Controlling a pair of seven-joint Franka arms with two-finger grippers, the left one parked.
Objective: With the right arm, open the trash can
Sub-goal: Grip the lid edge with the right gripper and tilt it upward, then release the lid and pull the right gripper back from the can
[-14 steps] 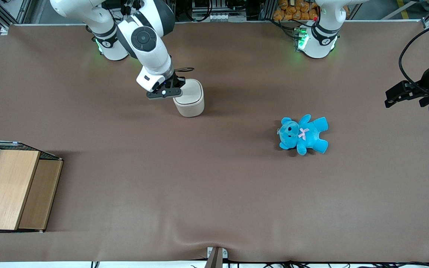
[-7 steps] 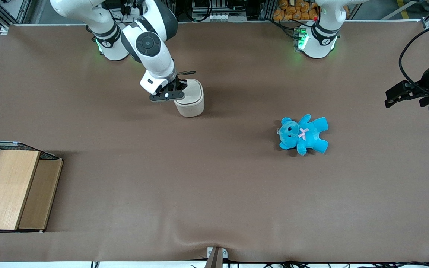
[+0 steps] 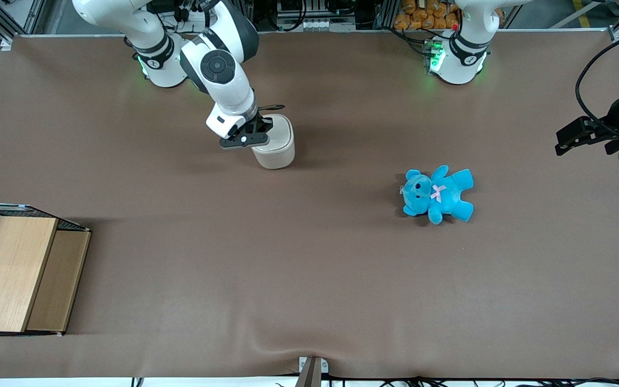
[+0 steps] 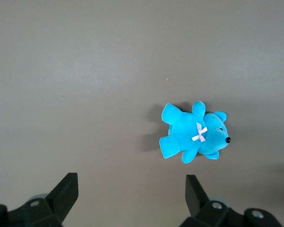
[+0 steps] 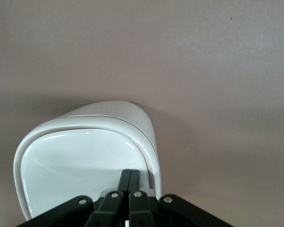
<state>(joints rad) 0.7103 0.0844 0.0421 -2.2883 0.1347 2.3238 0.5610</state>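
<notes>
The cream-white trash can (image 3: 274, 143) stands upright on the brown table, near the working arm's base, its flip lid down. In the right wrist view the lid (image 5: 80, 170) fills the space under the fingers. My right gripper (image 3: 256, 129) hangs over the lid's edge on the working arm's side. Its two black fingers (image 5: 125, 178) are pressed together with nothing between them, their tips (image 5: 130, 176) at or just above the lid near its rim; contact cannot be told.
A blue teddy (image 3: 437, 194) lies on the table toward the parked arm's end, also in the left wrist view (image 4: 194, 134). A wooden box with wire mesh (image 3: 16, 274) stands at the working arm's end, nearer the front camera.
My right gripper has come down a little toward the trash can's lid. The trash can and teddy have not moved.
</notes>
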